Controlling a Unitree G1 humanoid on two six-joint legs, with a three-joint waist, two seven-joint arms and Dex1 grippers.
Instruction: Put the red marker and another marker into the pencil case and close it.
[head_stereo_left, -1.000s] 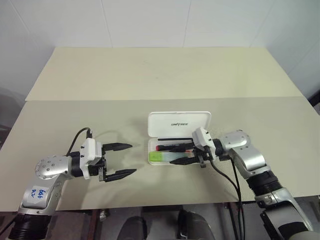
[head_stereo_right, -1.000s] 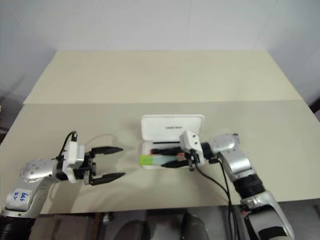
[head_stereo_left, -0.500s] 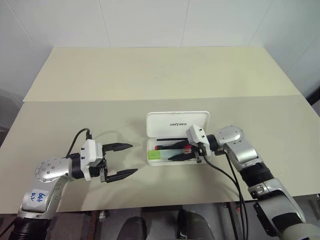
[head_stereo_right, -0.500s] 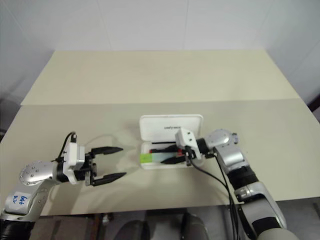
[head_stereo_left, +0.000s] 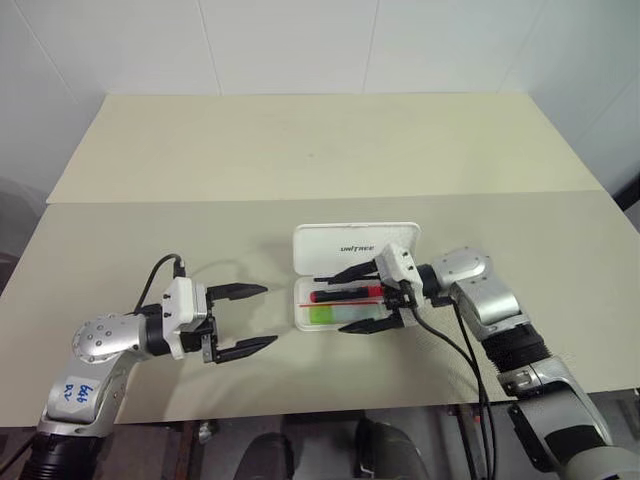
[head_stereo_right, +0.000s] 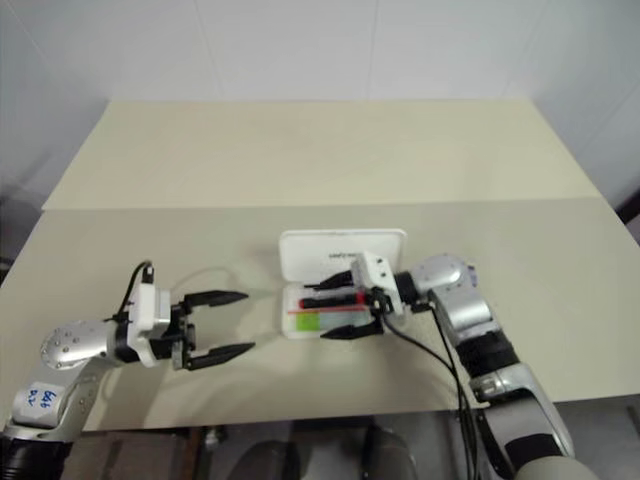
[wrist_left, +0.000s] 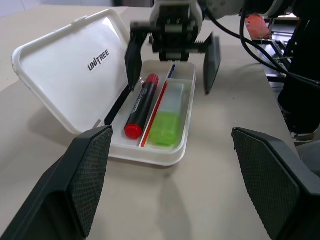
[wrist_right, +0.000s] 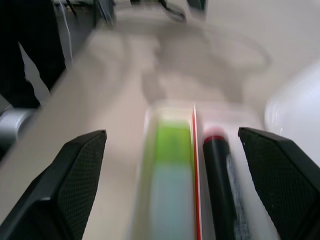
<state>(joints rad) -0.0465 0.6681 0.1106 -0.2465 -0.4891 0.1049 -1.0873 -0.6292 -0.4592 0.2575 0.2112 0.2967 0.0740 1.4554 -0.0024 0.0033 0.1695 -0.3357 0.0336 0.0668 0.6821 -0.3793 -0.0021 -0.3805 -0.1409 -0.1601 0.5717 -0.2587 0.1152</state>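
The case (head_stereo_left: 355, 247) lies open on the table (head_stereo_left: 300, 150), lid tipped up at the far side, tray toward the robot. Inside the tray, the red marker (head_stereo_left: 345, 294) lies along the far half, next the lid, and the green highlighter (head_stereo_left: 330, 315) lies along the near half, a thin red stripe between them. The right gripper (head_stereo_left: 360, 299) sits over the tray's right end with its fingers spread wide, one finger over the lid side of the case and one just outside the near rim, so both pens lie between them, gripped by neither; it holds nothing. The left gripper (head_stereo_left: 250, 318) hangs off to the case's left, apart from it, fingers wide open and empty, pointing toward the case. From the left wrist, the marker's cap (wrist_left: 133, 130) points away from that gripper.
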